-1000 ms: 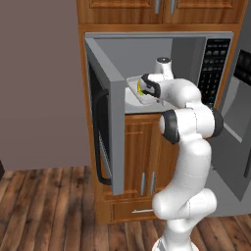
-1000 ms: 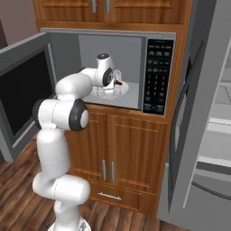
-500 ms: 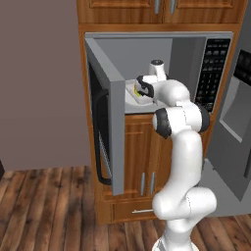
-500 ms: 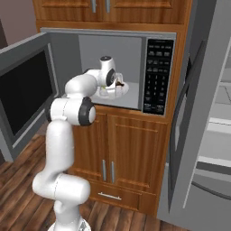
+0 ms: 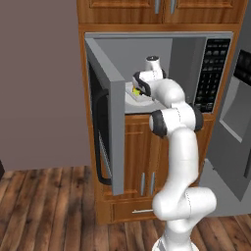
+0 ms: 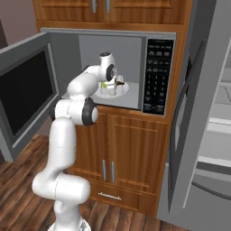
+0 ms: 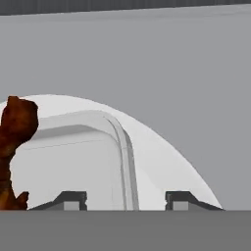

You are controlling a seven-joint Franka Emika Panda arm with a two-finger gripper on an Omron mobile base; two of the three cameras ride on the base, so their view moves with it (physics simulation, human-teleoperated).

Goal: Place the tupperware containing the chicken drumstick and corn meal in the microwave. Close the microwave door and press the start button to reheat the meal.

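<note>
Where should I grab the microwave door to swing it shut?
Take the black vertical bar handle at the free edge of the microwave door, coming from its outer face. The door stands wide open to the left, so that edge gives most leverage.

you can't see the whole chicken drumstick (image 7: 14, 147) (the hand view's left edge cuts it), and the gripper (image 5: 138, 88) mostly hides the corn (image 5: 136, 91).
</note>
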